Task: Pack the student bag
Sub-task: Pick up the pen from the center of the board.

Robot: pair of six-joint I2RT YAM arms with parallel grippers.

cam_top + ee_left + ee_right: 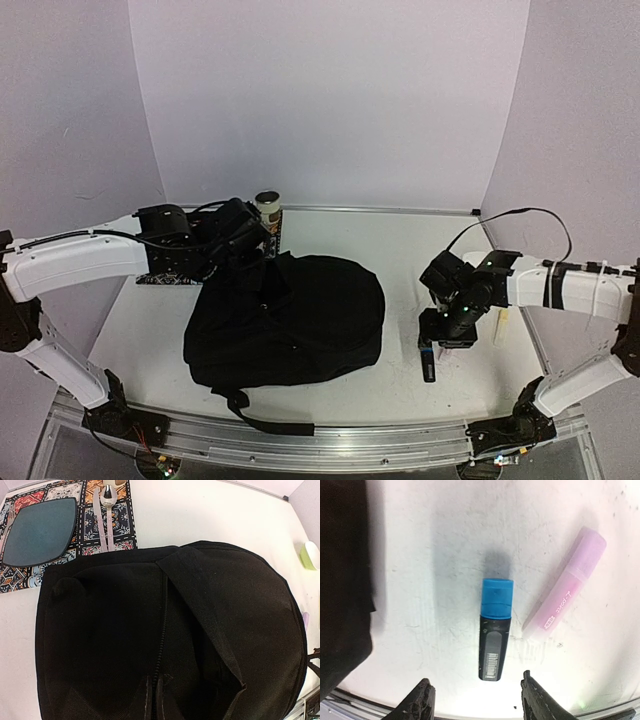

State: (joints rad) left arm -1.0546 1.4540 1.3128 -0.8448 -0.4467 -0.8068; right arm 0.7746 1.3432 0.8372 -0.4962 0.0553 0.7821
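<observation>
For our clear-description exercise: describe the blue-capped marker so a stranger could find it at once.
Start at the big black backpack, then look at the white table to its right, below the right gripper. The marker lies flat there: black body, blue cap, unlike the all-pink highlighter beside it.

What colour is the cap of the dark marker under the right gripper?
Blue cap, black marker body; best in right wrist view.

Left arm (pixel 80 260) is stretched way out front, left gripper (pixel 153 700) pinched tight. Right arm (pixel 570 285) is bent inward, right gripper (pixel 475 680) pointing down, fingers spread.
</observation>
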